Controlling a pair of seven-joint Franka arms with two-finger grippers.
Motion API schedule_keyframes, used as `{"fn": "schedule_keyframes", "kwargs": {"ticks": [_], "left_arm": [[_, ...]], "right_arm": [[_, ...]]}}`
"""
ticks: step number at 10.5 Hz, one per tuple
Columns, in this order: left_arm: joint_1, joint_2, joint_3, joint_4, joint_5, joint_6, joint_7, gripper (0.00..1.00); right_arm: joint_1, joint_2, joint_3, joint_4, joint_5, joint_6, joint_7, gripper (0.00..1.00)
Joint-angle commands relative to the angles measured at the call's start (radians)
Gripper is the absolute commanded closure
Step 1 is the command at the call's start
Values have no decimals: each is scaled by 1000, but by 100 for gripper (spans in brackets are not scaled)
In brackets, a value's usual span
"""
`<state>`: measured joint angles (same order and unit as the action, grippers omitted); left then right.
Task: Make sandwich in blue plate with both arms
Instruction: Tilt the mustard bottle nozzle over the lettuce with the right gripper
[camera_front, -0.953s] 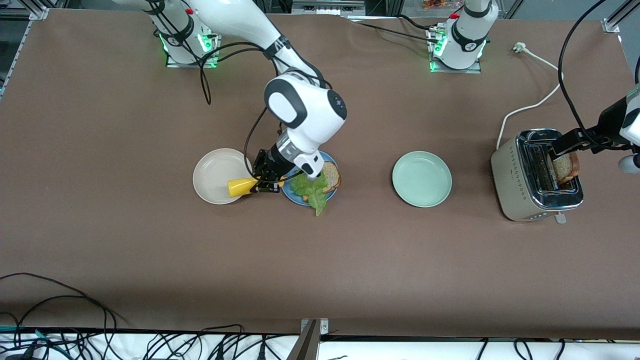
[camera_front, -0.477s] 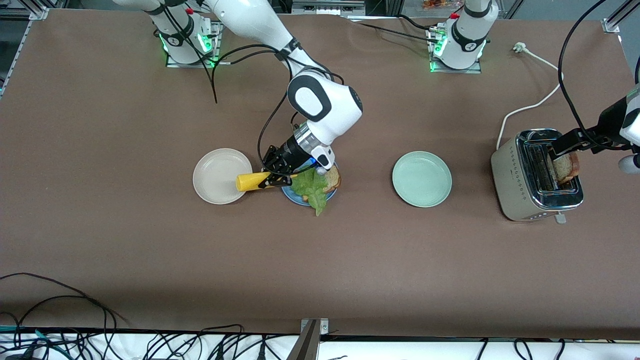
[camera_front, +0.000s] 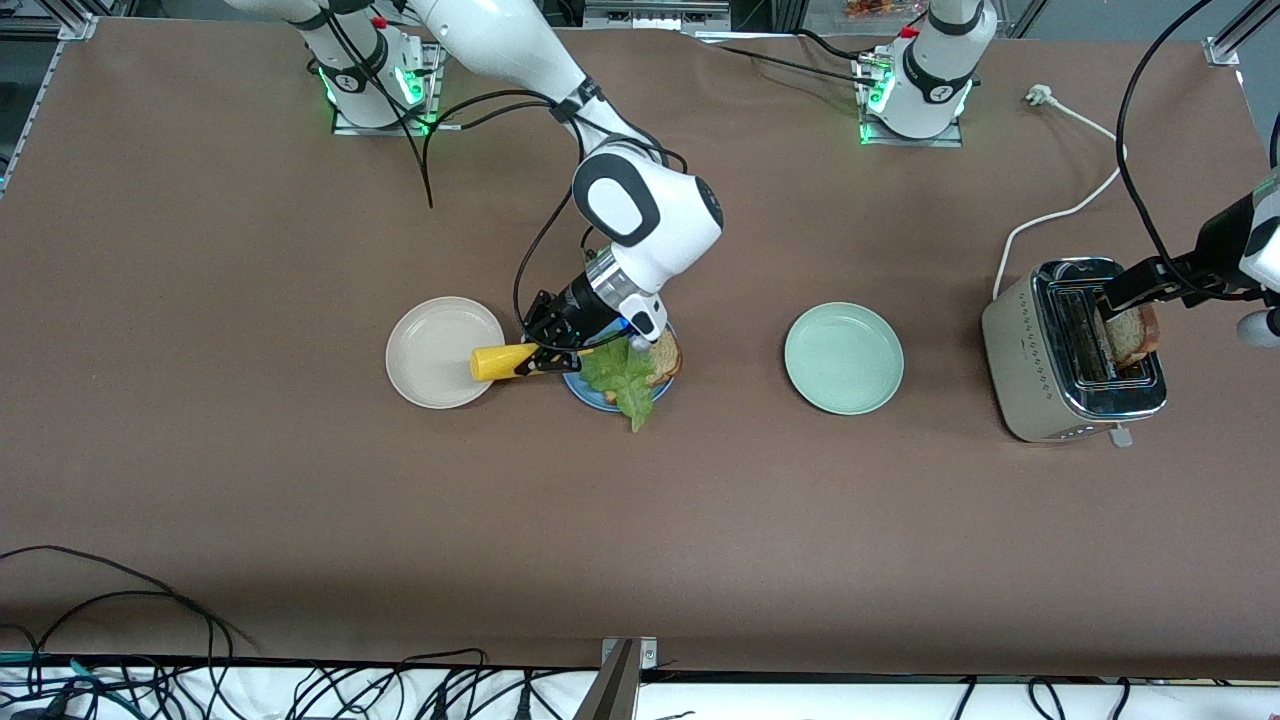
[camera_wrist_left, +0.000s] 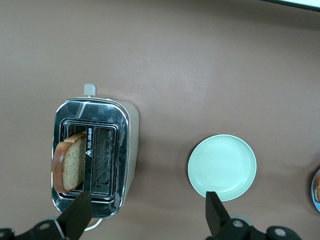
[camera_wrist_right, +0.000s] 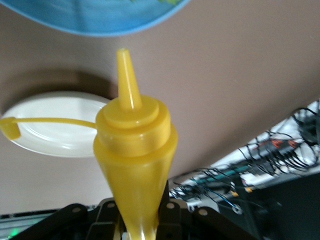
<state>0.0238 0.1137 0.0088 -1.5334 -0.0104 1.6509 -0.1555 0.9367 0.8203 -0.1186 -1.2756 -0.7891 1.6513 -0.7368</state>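
three plates: blue plate (camera_front: 590, 392) holds bread (camera_front: 664, 354) and lettuce (camera_front: 622, 376); right gripper (camera_front: 545, 352) clamps a yellow bottle (camera_front: 500, 361) at its 9 o'clock; left gripper (camera_wrist_left: 145, 220) spread wide over the toaster (camera_wrist_left: 95, 155).

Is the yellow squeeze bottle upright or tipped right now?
Tipped: the yellow squeeze bottle lies nearly sideways in the right gripper, nozzle toward the blue plate.

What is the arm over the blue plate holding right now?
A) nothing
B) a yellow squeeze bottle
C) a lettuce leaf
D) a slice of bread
B: the right gripper is shut on the yellow squeeze bottle, tipped on its side with the nozzle toward the lettuce on the blue plate.
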Motion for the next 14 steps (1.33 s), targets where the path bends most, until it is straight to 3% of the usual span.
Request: {"fn": "schedule_keyframes", "kwargs": {"ticks": [1,5,8,14], "left_arm": [[4,6,-1,16,-5,0,13,0],[2,6,-1,16,-3,0,8,0],[2,6,-3,16,-3,0,5,0],[-1,4,-4,16,-3,-2,7,0]], "right_arm": [[-28,-56,-7,-17,154,-15,4,77],[-178,-223,-3,-141,462,31,-24,77],[-338,-292,2,-249,750,103,-141,77],[-602,-328,4,-292,1039,90,-654,77]]}}
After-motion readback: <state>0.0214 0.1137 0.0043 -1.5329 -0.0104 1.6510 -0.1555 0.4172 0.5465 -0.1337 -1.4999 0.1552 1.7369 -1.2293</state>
